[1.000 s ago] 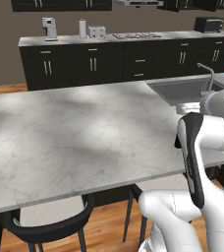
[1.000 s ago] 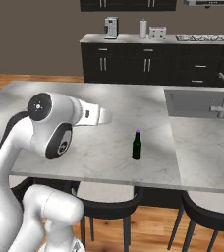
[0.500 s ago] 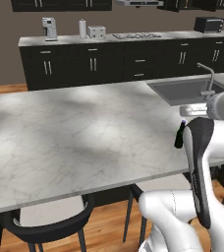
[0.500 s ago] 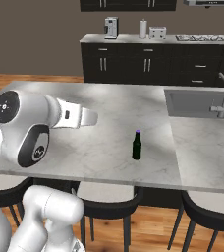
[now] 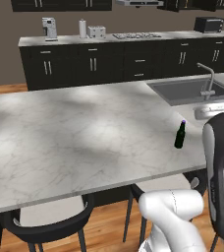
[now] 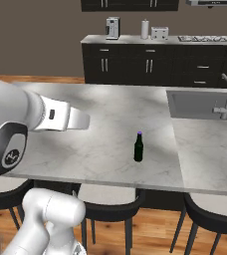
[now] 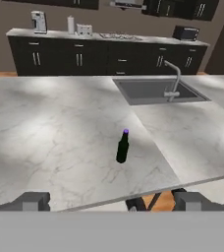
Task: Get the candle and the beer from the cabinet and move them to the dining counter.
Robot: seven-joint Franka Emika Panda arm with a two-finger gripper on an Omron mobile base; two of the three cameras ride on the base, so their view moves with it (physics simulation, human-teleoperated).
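The beer, a dark green bottle with a purple cap, stands upright and alone on the marble dining counter, near its front edge and left of the sink. It also shows in the right base view and in the middle of the hand view. My gripper is open, with nothing between its fingertips. It hangs back from the bottle, over the counter's near edge. The candle is out of view, and the wall cabinet shows only in part, at the top.
An inset steel sink with a faucet lies right of the bottle. Dark stools stand under the counter's near edge. Along the far wall runs a low black counter with a coffee machine and microwave.
My arm has swung back and away from the bottle, uncovering it in the left base view. The bottle has stayed in place and the gripper has stayed open.
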